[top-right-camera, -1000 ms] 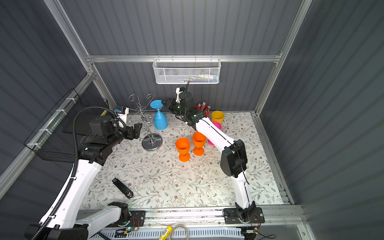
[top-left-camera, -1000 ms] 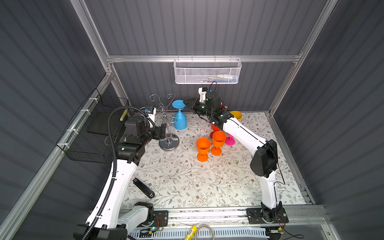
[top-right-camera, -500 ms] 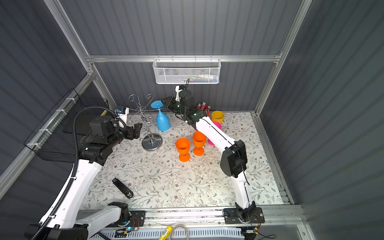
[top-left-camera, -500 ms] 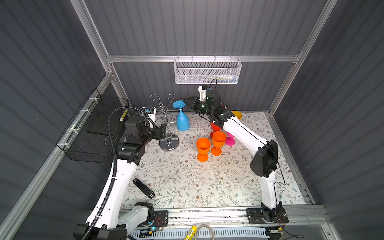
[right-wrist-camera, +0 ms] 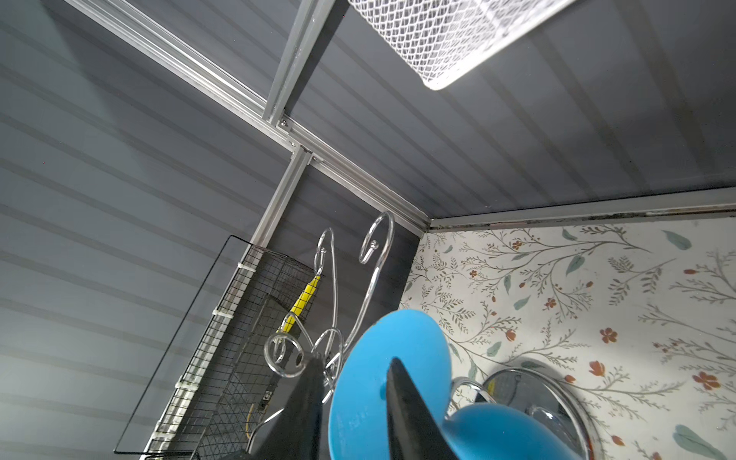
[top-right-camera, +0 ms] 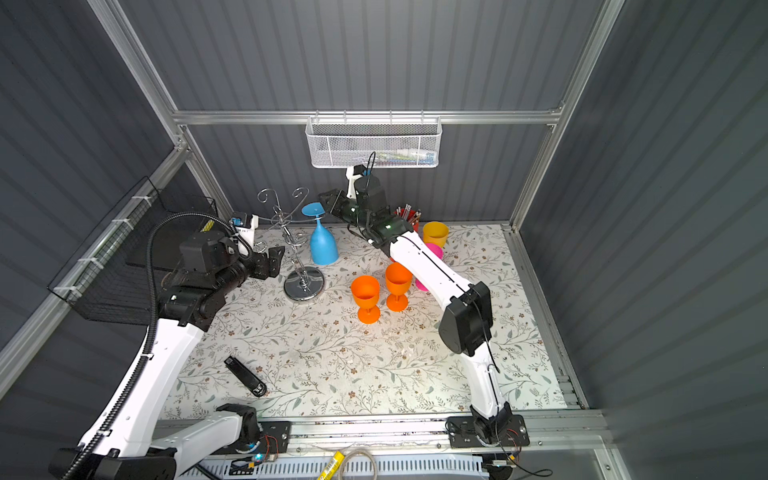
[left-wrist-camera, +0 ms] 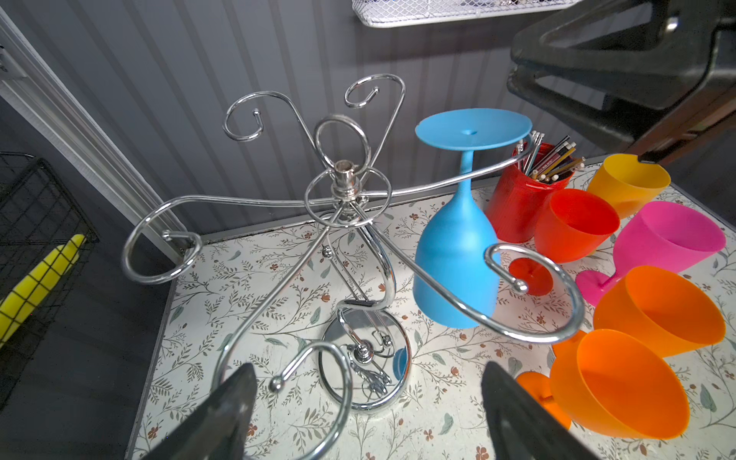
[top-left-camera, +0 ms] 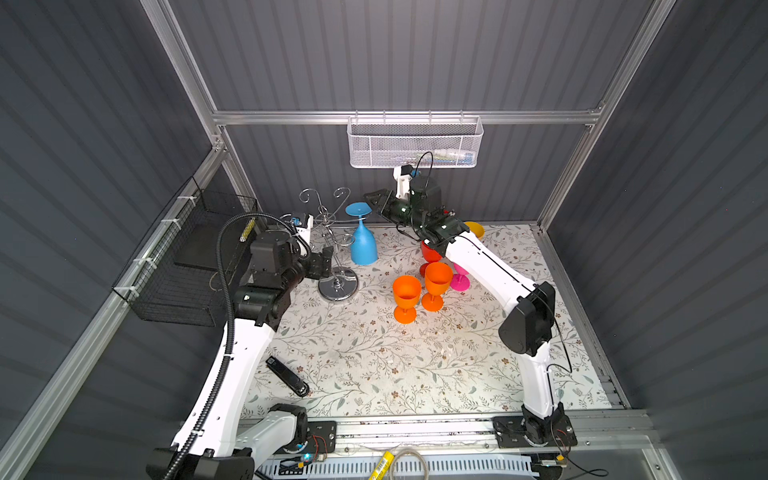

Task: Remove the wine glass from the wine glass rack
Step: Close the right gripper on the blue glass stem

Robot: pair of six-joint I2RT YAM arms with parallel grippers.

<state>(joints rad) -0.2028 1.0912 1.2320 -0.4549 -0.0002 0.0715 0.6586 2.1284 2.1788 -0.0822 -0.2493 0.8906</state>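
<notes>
Upside down, the matte blue wine glass point(top-left-camera: 362, 245) hangs by its foot from a scroll arm of the chrome wine glass rack point(top-left-camera: 337, 286) on the bench point(top-left-camera: 374, 365); right gripper point(top-left-camera: 367, 196), part-open, hovers at the foot holding nothing; left gripper point(top-left-camera: 327, 259) gapes empty beside the rack's post

You cannot tell whether the right gripper point(right-wrist-camera: 353, 360) pinches the foot of the wine glass point(right-wrist-camera: 418, 342) at the wine glass rack point(left-wrist-camera: 344, 181), and the glass's bowl runs off the right wrist view's edge. Near the rack, the red glass point(top-left-camera: 428, 251) is mostly hidden behind the right arm point(top-left-camera: 486, 266); above the rack, the white mesh basket point(top-left-camera: 415, 145) holds contents too blurred to name
</notes>
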